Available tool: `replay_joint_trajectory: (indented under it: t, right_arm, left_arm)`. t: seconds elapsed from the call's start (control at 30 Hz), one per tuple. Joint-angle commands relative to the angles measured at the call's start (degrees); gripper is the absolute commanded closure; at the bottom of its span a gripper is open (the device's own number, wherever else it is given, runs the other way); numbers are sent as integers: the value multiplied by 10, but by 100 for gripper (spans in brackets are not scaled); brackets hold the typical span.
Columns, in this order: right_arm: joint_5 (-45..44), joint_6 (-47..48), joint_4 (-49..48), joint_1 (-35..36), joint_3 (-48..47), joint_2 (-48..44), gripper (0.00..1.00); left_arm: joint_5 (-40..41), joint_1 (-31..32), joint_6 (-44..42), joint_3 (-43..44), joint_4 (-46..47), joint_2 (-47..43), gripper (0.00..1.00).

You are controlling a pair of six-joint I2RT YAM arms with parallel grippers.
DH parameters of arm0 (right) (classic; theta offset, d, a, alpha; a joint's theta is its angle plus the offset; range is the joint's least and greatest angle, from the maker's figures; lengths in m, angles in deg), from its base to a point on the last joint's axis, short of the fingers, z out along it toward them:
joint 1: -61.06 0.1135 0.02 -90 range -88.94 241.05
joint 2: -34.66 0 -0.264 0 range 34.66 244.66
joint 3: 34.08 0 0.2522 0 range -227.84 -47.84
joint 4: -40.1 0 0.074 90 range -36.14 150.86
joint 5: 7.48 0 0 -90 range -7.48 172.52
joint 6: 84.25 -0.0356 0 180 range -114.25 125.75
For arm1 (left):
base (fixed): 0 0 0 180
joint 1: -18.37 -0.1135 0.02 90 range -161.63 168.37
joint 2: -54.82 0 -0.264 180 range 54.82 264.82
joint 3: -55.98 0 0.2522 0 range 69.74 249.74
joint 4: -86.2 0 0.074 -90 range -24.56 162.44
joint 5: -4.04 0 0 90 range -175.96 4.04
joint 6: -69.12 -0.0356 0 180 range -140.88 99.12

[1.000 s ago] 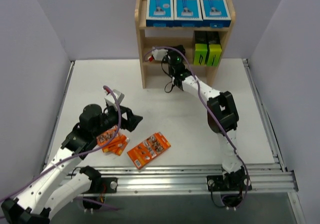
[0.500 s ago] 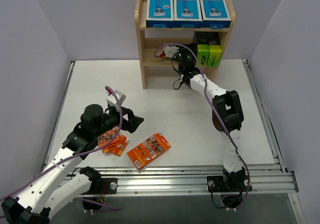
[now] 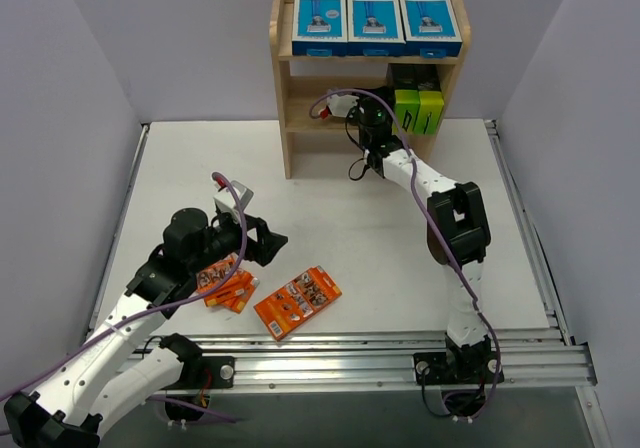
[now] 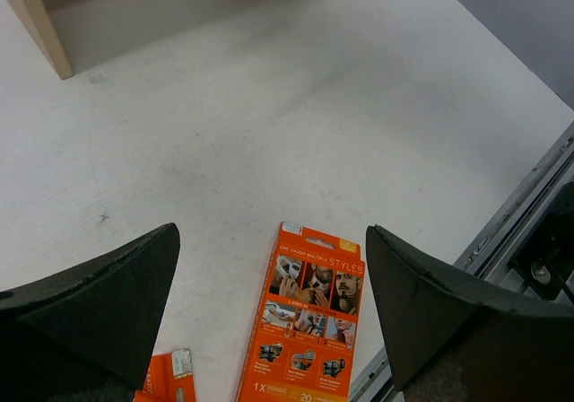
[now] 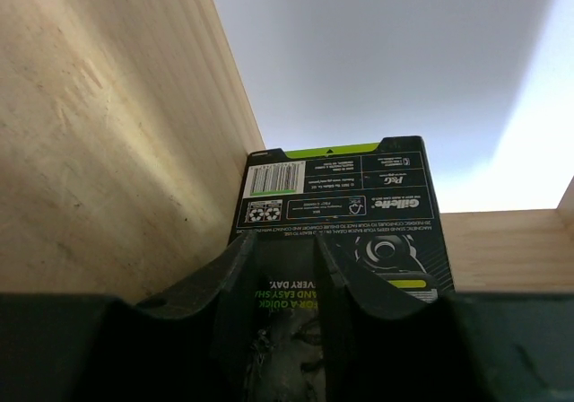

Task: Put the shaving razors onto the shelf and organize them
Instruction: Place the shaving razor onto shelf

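Note:
The wooden shelf [image 3: 290, 118] stands at the back. Three blue-and-white razor boxes [image 3: 374, 18] line its top tier. Two black-and-lime boxes [image 3: 417, 108] stand at the right of the middle tier. My right gripper [image 3: 378, 116] reaches into that tier just left of them. In the right wrist view its jaws [image 5: 282, 240] stand a narrow gap apart with nothing between them, tips at the side of a black-and-lime box [image 5: 341, 187]. My left gripper [image 3: 268, 243] is wide open and empty above the table. An orange pack [image 4: 309, 321] lies below it [image 4: 272, 240].
That orange pack [image 3: 297, 300] lies near the front of the table, with more orange packs [image 3: 225, 283] under my left arm; one corner shows in the left wrist view [image 4: 166, 375]. A metal rail [image 3: 400, 353] runs along the front edge. A shelf leg [image 4: 40, 16] is far ahead.
My right gripper has moved right along the middle tier, up to the black-and-lime boxes. My left arm has shifted only slightly.

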Motion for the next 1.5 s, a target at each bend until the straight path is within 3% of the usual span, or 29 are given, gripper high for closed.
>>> replay_joint_trajectory:
  t: [0.0, 0.43, 0.67, 0.87, 1.2, 1.33, 1.47]
  right_arm:
    - [-14, -12, -1, -12, 7, -40, 70]
    - [-21, -67, 8, 61, -40, -40, 66]
    - [-33, -103, 1, 103, 0, -83, 64]
    - [-48, -172, 11, 144, 96, -179, 64]
    - [-103, -460, 94, 276, 292, -378, 61]
    - [-50, -674, 136, 317, 347, -438, 59]
    - [-41, -814, 137, 381, 410, -479, 58]
  left_arm:
    - [3, 0, -11, 30, 14, 4, 6]
    - [18, 0, -15, 29, 9, -3, 6]
    - [28, 1, -17, 28, 7, -10, 6]
    - [59, 1, -21, 22, 7, -29, 6]
    - [183, 6, -29, 16, -18, -61, 6]
    - [240, 9, -18, 24, -36, -61, 6]
    - [279, 7, -24, 64, -110, -40, 6]
